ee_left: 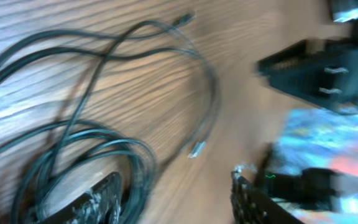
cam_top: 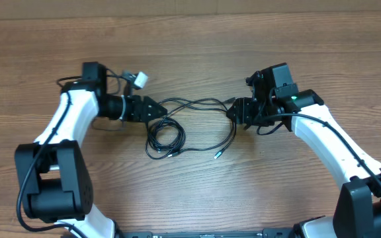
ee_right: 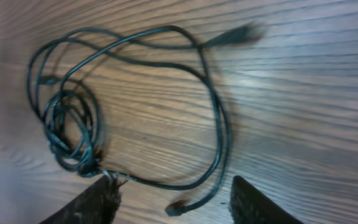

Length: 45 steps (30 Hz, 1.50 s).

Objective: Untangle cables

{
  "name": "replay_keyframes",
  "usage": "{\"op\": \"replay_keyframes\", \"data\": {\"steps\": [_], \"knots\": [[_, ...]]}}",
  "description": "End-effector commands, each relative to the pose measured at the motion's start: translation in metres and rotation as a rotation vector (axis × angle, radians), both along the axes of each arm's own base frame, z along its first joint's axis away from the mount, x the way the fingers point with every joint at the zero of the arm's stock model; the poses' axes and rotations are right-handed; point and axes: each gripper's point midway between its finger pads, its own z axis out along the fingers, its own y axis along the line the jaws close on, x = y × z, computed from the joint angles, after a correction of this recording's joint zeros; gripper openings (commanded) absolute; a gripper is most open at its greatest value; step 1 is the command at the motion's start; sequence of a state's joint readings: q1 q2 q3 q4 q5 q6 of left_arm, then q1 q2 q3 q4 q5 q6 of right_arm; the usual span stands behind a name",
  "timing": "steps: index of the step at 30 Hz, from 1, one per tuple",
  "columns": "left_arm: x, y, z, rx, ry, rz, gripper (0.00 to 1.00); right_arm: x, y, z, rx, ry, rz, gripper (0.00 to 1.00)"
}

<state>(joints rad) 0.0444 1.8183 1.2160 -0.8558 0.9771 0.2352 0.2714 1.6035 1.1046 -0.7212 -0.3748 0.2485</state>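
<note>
Cables [ee_right: 55, 134] lie on the table [cam_top: 190, 198] between your arms, one part bunched in a coil, longer loops spread out. Your left gripper [cam_top: 156, 110] and right gripper [cam_top: 233, 109] both gape, holding nothing. Most untangling looks undone.

Soft, even light. The overhead view is sharp, with faint shadows beside the cables [cam_top: 180, 135]. Both wrist views are motion-blurred, the left worst toward 3 o'clock; pale glare streaks the right view's worktop [ee_right: 291, 81].
</note>
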Motion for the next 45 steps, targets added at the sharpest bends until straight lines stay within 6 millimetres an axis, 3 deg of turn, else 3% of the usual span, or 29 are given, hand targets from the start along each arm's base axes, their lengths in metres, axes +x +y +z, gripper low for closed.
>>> {"op": "replay_keyframes", "data": {"steps": [1, 6, 16, 26, 32, 35, 37, 38, 40, 45], "knots": [[0.004, 0.018, -0.041, 0.316, 0.090, 0.097, 0.54, -0.003, 0.016, 0.011, 0.046, -0.018, 0.051, 0.59], [0.008, 0.045, -0.065, 0.599, 0.157, 0.256, 0.51, -0.013, 0.033, 0.013, 0.078, -0.005, 0.104, 0.59], [0.000, 0.078, -0.075, 0.813, 0.219, 0.377, 0.40, -0.028, 0.063, 0.015, 0.100, 0.009, 0.148, 0.59], [-0.015, 0.065, -0.076, 0.773, 0.275, 0.327, 0.35, -0.033, 0.087, 0.020, 0.128, -0.003, 0.154, 0.62], [-0.021, 0.059, -0.090, 0.772, 0.271, 0.319, 0.30, -0.035, 0.090, 0.019, 0.123, -0.006, 0.163, 0.63], [-0.025, 0.060, -0.097, 0.772, 0.278, 0.325, 0.18, -0.033, 0.090, 0.020, 0.121, -0.013, 0.160, 0.63], [-0.027, 0.060, -0.098, 0.774, 0.283, 0.322, 0.05, -0.029, 0.087, 0.019, 0.105, -0.031, 0.149, 0.63], [-0.027, 0.060, -0.098, 0.774, 0.284, 0.322, 0.04, -0.026, 0.086, 0.019, 0.095, -0.043, 0.142, 0.63], [-0.027, 0.060, -0.098, 0.774, 0.283, 0.323, 0.05, -0.021, 0.084, 0.018, 0.078, -0.062, 0.130, 0.63], [-0.026, 0.060, -0.098, 0.773, 0.279, 0.325, 0.36, -0.014, 0.082, 0.020, 0.067, -0.094, 0.114, 0.63]]}}
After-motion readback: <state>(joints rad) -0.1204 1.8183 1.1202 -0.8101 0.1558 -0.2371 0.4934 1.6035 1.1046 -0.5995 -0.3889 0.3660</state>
